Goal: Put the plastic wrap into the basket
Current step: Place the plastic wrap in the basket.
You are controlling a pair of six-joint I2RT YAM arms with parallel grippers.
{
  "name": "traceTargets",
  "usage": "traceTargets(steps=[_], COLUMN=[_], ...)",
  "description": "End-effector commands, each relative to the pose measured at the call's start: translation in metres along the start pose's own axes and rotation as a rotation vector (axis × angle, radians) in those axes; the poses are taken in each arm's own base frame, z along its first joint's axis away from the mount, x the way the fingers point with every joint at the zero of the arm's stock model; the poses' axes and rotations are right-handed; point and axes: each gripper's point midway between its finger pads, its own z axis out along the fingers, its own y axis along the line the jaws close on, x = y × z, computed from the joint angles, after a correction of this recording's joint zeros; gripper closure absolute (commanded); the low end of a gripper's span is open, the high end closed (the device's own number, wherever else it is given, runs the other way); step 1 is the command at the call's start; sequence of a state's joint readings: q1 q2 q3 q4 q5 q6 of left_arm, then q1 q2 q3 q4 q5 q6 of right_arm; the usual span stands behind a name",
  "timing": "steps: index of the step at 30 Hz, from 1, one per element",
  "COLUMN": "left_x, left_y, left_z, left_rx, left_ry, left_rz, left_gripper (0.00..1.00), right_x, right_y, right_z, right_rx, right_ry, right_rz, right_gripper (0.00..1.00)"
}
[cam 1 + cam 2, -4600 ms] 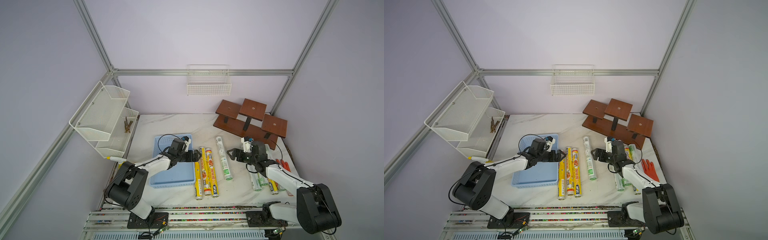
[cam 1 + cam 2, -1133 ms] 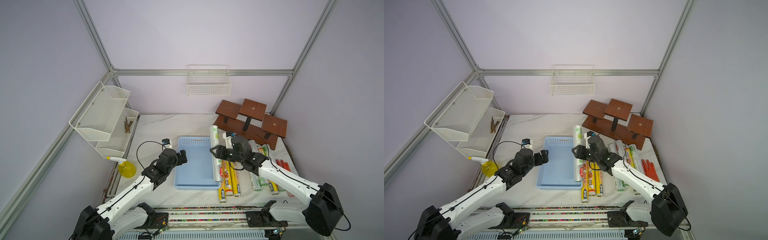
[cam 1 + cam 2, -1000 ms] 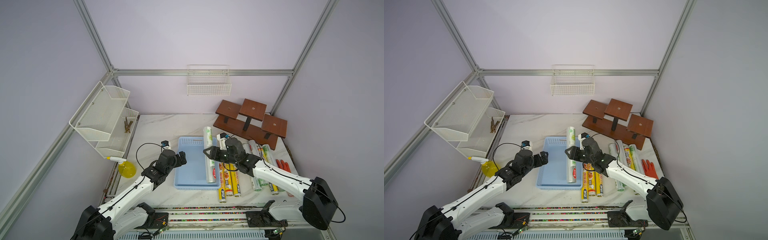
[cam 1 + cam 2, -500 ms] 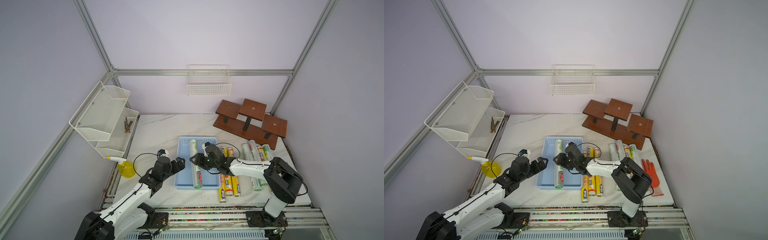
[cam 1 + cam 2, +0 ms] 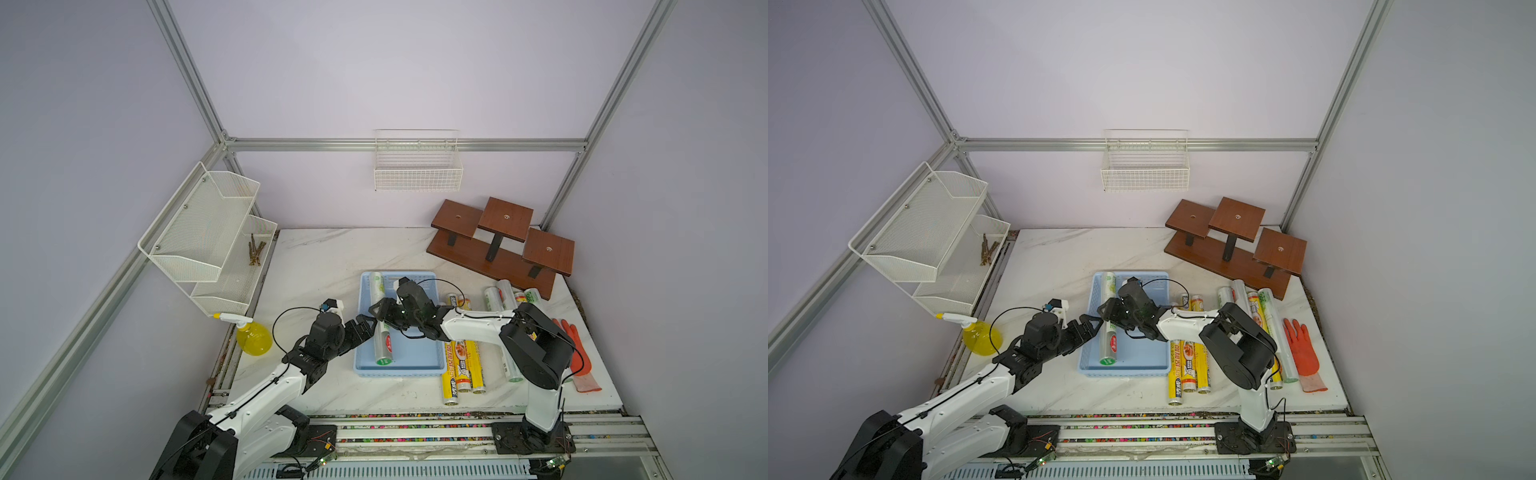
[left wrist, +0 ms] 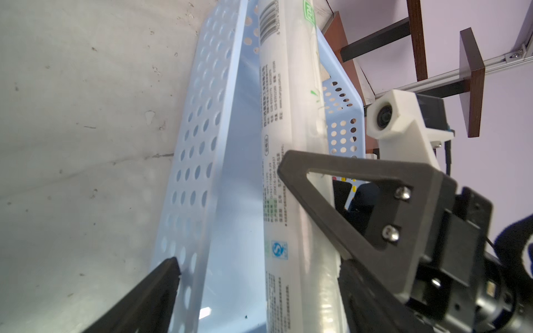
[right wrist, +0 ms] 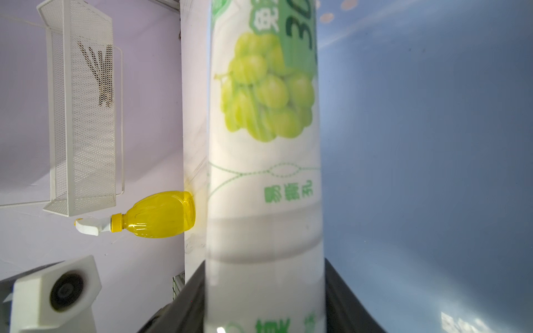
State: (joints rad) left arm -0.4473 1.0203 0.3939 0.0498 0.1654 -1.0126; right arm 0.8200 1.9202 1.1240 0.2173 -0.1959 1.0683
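Observation:
The light-blue basket (image 5: 419,361) (image 5: 1142,365) sits mid-table. One translucent white plastic wrap roll with green grape print (image 5: 377,286) (image 5: 1108,286) (image 7: 264,144) lies lengthwise along the basket's left side. My right gripper (image 5: 384,318) (image 5: 1113,316) (image 7: 264,302) is shut on its middle. My left gripper (image 5: 365,330) (image 5: 1090,330) (image 6: 259,288) is open at the basket's left wall (image 6: 196,161), one finger outside the wall and the other beyond the roll (image 6: 288,115). More plastic wrap rolls, yellow (image 5: 461,365) and white (image 5: 494,297), lie on the table right of the basket.
An orange glove (image 5: 577,357) lies at the far right. A brown wooden stand (image 5: 503,241) stands at the back right. A white mesh rack (image 5: 212,232) hangs on the left with a yellow spray bottle (image 5: 253,338) below it. A white wire basket (image 5: 417,166) hangs on the back wall.
My right gripper has carried the white roll from the table right of the basket across to its left side and lowered it. My left gripper has gone from the basket's right wall to its left wall.

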Motion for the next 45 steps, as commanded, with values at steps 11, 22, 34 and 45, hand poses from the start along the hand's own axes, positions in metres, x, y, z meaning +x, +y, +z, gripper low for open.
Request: traceTargets(steps=[11, 22, 34, 45], left_x=[-0.02, -0.023, -0.032, -0.002], left_y=[0.004, 0.001, -0.049, -0.143], left_z=[-0.033, -0.042, -0.056, -0.014], left_rx=[-0.074, -0.083, 0.072, 0.142], left_ry=[-0.119, -0.129, -0.125, -0.004], left_rz=[0.062, 0.103, 0.184, 0.449], left_gripper=[0.04, 0.07, 0.05, 0.0], right_x=[-0.001, 0.001, -0.043, -0.134], right_y=[0.006, 0.012, 0.018, -0.125], right_z=[0.018, 0.021, -0.059, -0.258], right_rx=[-0.024, -0.058, -0.006, 0.559], right_ry=[-0.006, 0.003, -0.157, -0.607], right_rz=[-0.013, 0.027, -0.139, -0.189], right_gripper=[0.45, 0.39, 0.42, 0.42])
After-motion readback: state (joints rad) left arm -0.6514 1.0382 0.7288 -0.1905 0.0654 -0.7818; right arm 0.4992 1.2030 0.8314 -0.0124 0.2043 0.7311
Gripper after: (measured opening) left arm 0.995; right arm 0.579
